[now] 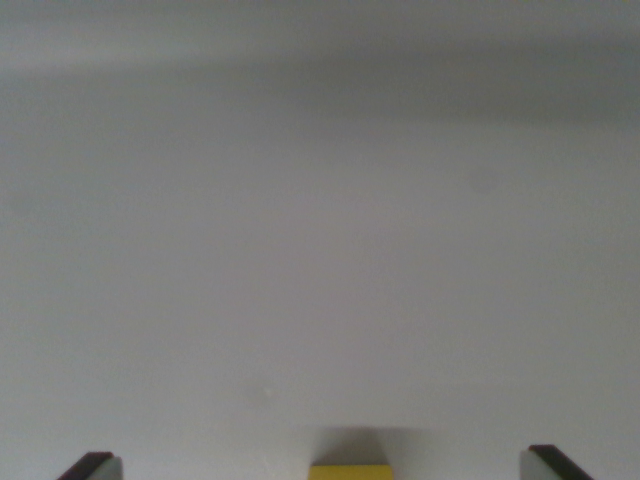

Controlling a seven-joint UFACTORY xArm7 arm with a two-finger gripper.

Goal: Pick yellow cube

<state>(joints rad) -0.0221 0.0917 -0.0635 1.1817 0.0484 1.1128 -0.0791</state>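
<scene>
Only the top edge of the yellow cube (350,472) shows, at the bottom middle of the wrist view, with a soft shadow just beyond it. My gripper (320,468) is open. Its two dark fingertips (92,466) peek in at the bottom left and bottom right corners, far apart. The cube lies between them, slightly towards the wrist view's right, and touches neither finger. The rest of the cube is cut off by the frame's lower edge.
A plain pale grey surface (320,250) fills the whole view. A darker band of shade runs across the top.
</scene>
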